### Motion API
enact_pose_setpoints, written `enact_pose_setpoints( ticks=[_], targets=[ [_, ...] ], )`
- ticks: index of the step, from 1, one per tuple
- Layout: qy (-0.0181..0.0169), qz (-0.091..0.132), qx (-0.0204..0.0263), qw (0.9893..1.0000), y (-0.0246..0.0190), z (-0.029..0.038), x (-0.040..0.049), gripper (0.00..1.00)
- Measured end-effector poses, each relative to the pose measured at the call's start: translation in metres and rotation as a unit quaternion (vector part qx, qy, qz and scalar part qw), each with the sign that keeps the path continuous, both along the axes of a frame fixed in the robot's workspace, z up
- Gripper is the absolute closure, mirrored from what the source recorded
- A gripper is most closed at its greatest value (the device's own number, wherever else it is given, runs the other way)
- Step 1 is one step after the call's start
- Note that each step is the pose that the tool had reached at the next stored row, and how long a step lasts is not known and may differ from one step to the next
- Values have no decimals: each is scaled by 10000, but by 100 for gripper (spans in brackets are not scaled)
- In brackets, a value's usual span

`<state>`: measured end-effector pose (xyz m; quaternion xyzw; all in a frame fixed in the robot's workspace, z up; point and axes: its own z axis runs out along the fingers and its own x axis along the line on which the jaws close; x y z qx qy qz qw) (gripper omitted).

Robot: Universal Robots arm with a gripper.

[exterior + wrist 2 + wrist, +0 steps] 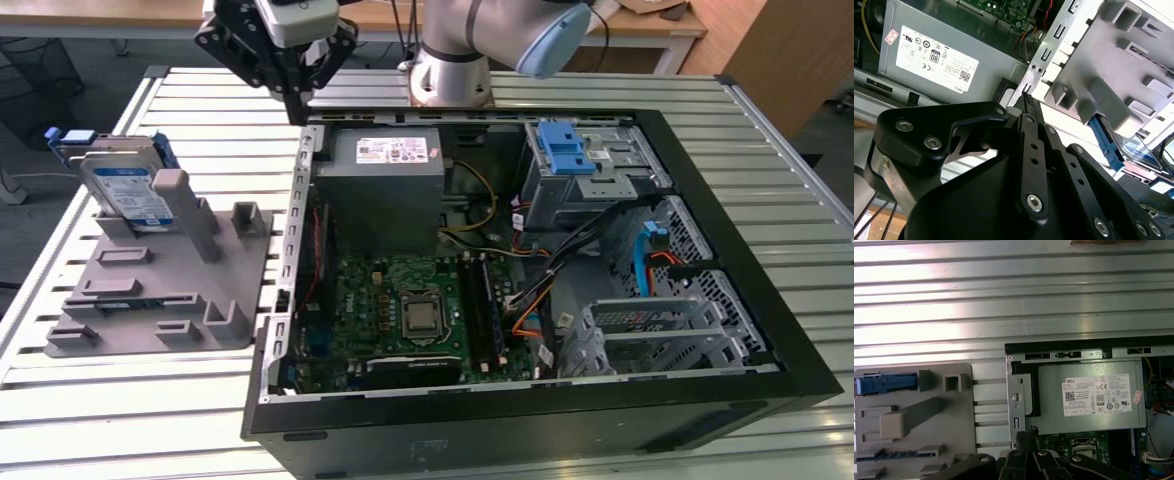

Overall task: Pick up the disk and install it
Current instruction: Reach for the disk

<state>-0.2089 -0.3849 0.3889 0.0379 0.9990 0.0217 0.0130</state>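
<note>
Gripper (295, 97) hangs above the bench (200, 110) just off the rear corner of the open computer case (747, 200), near the grey power supply (387, 185). Its jaws look drawn together and hold nothing. The disk (127, 185) stands upright in a slot of the grey fixture (160, 300), at the exterior view's left of the case and well apart from the gripper. In the first wrist view it appears edge-on as a blue strip (884, 384).

The step in hand appears to be the reach for the disk. To do it well, the jaws likely need to spread wider than the disk's thickness before descending. They should line up square with its flat faces, clear of the fixture's posts, and close on the top edge, so the disk lifts straight out without jamming.
</note>
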Motion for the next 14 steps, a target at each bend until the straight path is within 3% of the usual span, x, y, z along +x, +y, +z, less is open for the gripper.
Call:
enact_pose_setpoints(
  ticks=[14],
  targets=[
    [0,0,0,10000,5,-1,-29,89]
  ],
)
